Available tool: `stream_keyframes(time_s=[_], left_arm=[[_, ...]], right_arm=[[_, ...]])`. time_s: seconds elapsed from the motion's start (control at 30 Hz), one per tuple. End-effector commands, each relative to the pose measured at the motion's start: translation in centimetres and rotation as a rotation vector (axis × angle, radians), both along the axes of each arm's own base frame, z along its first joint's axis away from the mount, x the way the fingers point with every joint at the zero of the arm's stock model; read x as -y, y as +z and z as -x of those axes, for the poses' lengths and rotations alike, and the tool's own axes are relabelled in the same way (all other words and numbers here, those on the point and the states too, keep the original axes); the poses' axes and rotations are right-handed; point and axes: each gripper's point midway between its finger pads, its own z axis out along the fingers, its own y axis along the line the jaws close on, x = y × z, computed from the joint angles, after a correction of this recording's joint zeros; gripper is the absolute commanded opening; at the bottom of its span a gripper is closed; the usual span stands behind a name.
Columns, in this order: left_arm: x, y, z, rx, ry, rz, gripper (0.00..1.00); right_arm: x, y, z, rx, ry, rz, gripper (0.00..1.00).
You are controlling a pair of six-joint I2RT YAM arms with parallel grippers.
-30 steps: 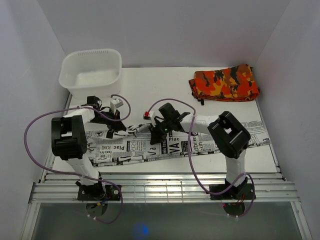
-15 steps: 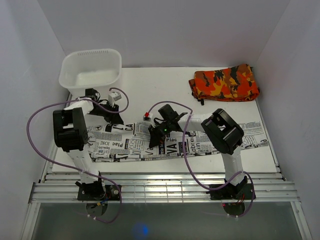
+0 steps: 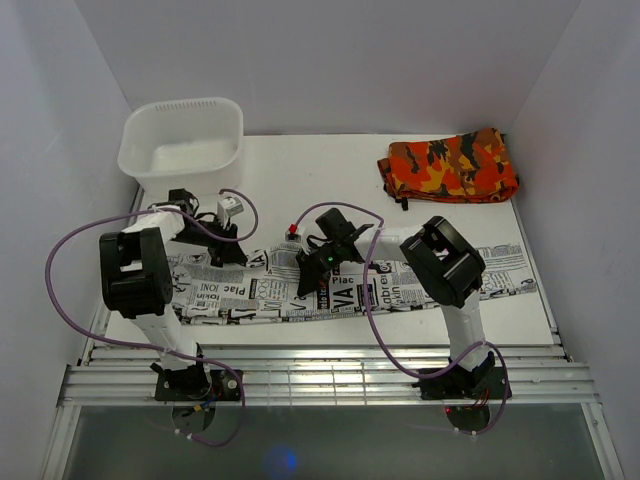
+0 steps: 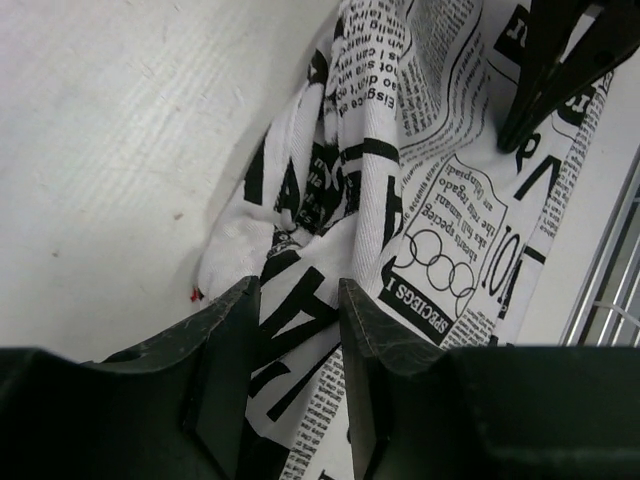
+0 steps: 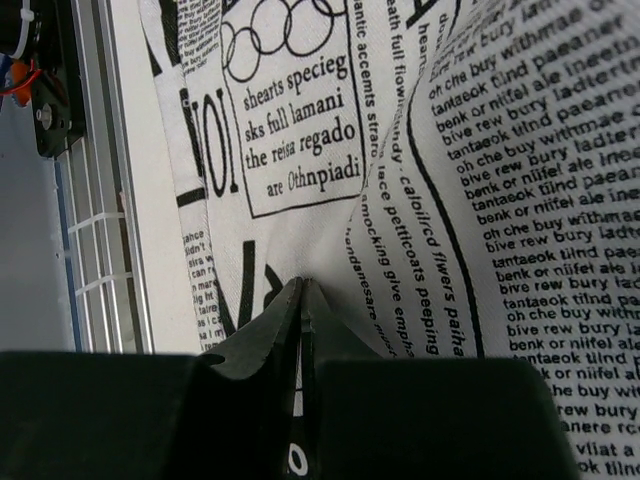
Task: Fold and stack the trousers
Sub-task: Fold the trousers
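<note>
There are one white tub (image 3: 180,103), one pair of newspaper-print trousers (image 3: 225,295), one folded camouflage garment (image 3: 448,165) and two arms on the desk (image 3: 320,180).

The tub stands beyond the left end effector (image 3: 232,255). The left arm rises from its base to a high elbow, then bends down and to the right, so the end effector sits low on the trousers' left end. Its fingers (image 4: 225,345) are partly apart, with a bunched ridge of cloth lying between them but not clamped.

The trousers stretch in a long band from under the left end effector, past the right end effector (image 3: 306,285), and on to the right beneath the right elbow. The right arm reaches left across them, wrist tipped down. Its end effector is pressed closed and pinches a tented fold of the trousers. The camouflage garment lies well beyond it, to the far right.
</note>
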Motion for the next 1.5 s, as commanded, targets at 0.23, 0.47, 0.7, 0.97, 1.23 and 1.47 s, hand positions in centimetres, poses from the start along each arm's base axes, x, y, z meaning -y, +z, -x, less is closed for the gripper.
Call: stream_keyframes(time_s=[0.23,0.47,0.7,0.97,1.23,1.47], left_arm=[[0.9,-1.9,3.5,-0.046,-0.022,-0.014,0.53],[0.6,-3.5,1.7,-0.002,0.062,-0.117,0.47],[0.6,-0.9,-0.2,0.07,0.073,-0.102,0.0],[-2.4,5.3,-5.2,0.407,0.223,-0.186,0.0],[-6.9,8.6,-10.7,0.655,0.388,-0.386,0.69],[-7.0,8.7,-4.1,0.278,0.369,-0.189,0.98]], right_arm=[[5.0,-8.0,2.3,-0.084,-0.027,0.316,0.08],[5.4,-8.5,2.8,-0.102,-0.019,0.327,0.08],[6.8,-9.8,3.8,-0.112,-0.012,0.371,0.08],[8.2,-10.9,5.0,-0.137,-0.011,0.415,0.08],[8.0,-10.8,4.8,-0.144,-0.028,0.412,0.08],[4.9,-7.3,2.0,-0.115,-0.042,0.285,0.12]])
